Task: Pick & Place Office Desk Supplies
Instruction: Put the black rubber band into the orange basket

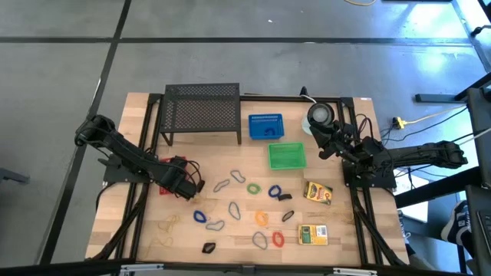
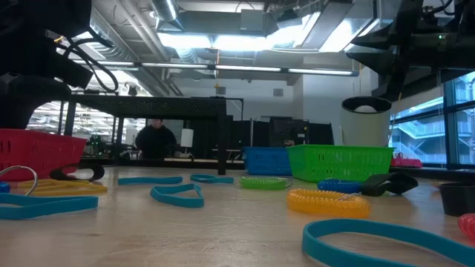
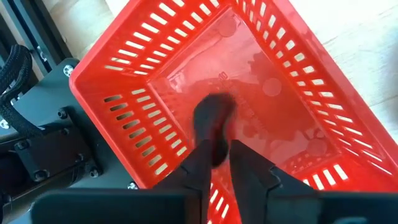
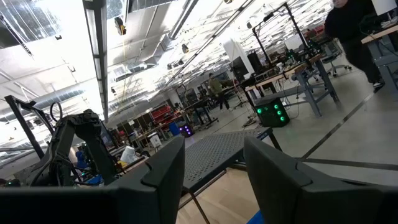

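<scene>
The desk supplies lie loose on the wooden table: grey loops, a green loop, blue loops, orange loops, tan rubber bands, black clips and two yellow-green boxes. My left gripper hangs over a red basket at the table's left, just opening to release a small black clip. My right gripper waits open and raised at the far right, beside the round grey-white disc. My left gripper has let go of the small black clip from its two fingertips, coming from above and pointing down into the red basket. The clip is still above the basket's floor and is just past the fingertips; it is blurred, falling into the basket.
A black mesh shelf stands at the far edge, with a blue basket and a green basket to its right. Black frame rails run along both table sides. A person sits in the room beyond the table.
</scene>
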